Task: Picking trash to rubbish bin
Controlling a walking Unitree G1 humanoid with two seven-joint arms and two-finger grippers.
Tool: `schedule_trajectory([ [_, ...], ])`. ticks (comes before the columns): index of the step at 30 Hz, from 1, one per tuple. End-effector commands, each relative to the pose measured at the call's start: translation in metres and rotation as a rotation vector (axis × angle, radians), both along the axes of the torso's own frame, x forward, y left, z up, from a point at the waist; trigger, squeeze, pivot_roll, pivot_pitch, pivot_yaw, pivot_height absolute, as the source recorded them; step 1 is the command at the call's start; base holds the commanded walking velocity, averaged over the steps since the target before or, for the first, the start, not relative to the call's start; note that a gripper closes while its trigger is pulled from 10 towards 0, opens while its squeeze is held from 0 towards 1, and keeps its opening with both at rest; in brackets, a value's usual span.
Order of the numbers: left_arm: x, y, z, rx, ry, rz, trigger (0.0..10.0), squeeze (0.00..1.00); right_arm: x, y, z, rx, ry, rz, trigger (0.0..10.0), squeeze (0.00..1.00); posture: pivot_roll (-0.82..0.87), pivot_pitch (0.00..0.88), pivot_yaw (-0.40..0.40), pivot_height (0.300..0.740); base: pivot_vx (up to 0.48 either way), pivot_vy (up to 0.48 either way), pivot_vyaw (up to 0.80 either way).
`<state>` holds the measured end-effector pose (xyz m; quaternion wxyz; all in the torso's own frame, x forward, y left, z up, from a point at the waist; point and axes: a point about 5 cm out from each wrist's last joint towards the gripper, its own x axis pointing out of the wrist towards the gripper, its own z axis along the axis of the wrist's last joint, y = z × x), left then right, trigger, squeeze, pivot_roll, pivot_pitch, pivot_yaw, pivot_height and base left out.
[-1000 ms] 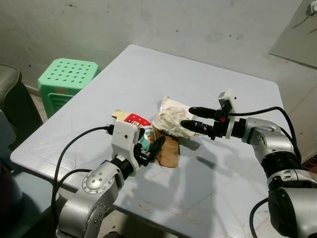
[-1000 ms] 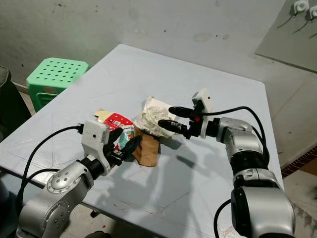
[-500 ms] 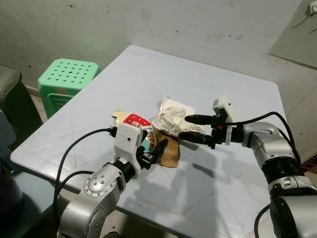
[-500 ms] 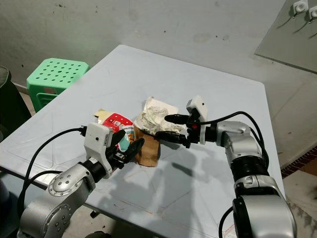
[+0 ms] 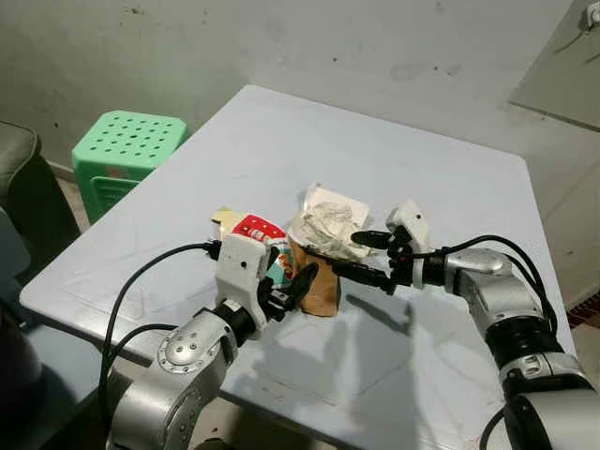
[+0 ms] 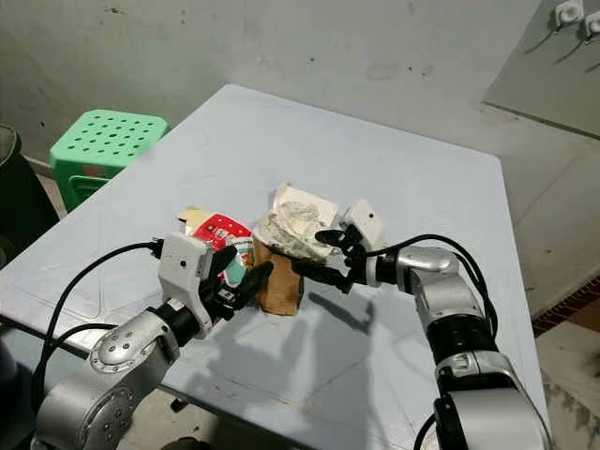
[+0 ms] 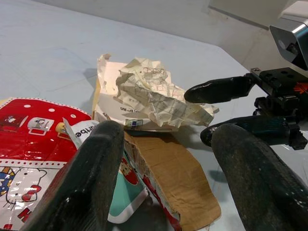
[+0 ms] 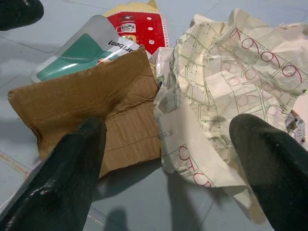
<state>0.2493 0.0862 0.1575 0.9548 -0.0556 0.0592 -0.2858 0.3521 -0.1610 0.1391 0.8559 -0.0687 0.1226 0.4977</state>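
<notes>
A small heap of trash lies mid-table: crumpled white paper, a brown cardboard piece, a red printed packet and a teal and white wrapper. My left gripper is open low over the table, its fingers beside the packet and the cardboard's near edge. My right gripper is open at the heap's right side. One of its fingers lies by the paper and the other by the cardboard; nothing is gripped.
The pale blue table ends close in front of me and at the left. A green perforated stool stands beyond the left edge, with a dark seat further left. A wall runs behind.
My right gripper has dropped lower and moved left toward the paper and cardboard, turning at the wrist. The left gripper has barely shifted.
</notes>
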Motion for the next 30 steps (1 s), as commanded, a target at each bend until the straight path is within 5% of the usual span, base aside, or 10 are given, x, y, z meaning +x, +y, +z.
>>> schedule_trajectory([
  [1,-0.0022,-0.0018,0.0041,0.0,-0.018,-0.008,10.0,0.0,0.0,-0.0032,0.0043,-0.015,-0.036,-0.021,4.8,0.0,0.13,0.075,-0.11,0.74,0.0,0.0,0.0],
  [2,-0.0022,-0.0018,0.0041,0.0,-0.018,-0.008,10.0,0.0,0.0,-0.0032,0.0043,-0.015,-0.036,-0.021,4.8,0.0,0.13,0.075,-0.11,0.74,0.0,0.0,0.0],
  [3,-0.0023,-0.0018,0.0042,0.0,-0.018,-0.006,10.0,0.0,0.0007,-0.0039,0.004,-0.024,-0.049,-0.043,0.9,0.0,0.13,0.076,-0.11,0.74,0.0,0.0,0.0],
  [4,-0.0025,-0.0018,0.0041,0.001,-0.018,-0.005,10.0,0.0,0.0011,-0.0039,0.0028,-0.028,-0.034,-0.051,0.2,0.0,0.13,0.076,-0.11,0.74,0.0,0.0,0.0],
  [30,-0.0013,-0.0009,0.0055,0.004,-0.025,0.001,10.0,0.0,0.0016,-0.0038,0.0025,-0.038,-0.005,-0.057,0.0,0.0,0.14,0.075,-0.111,0.74,0.0,0.0,0.0],
])
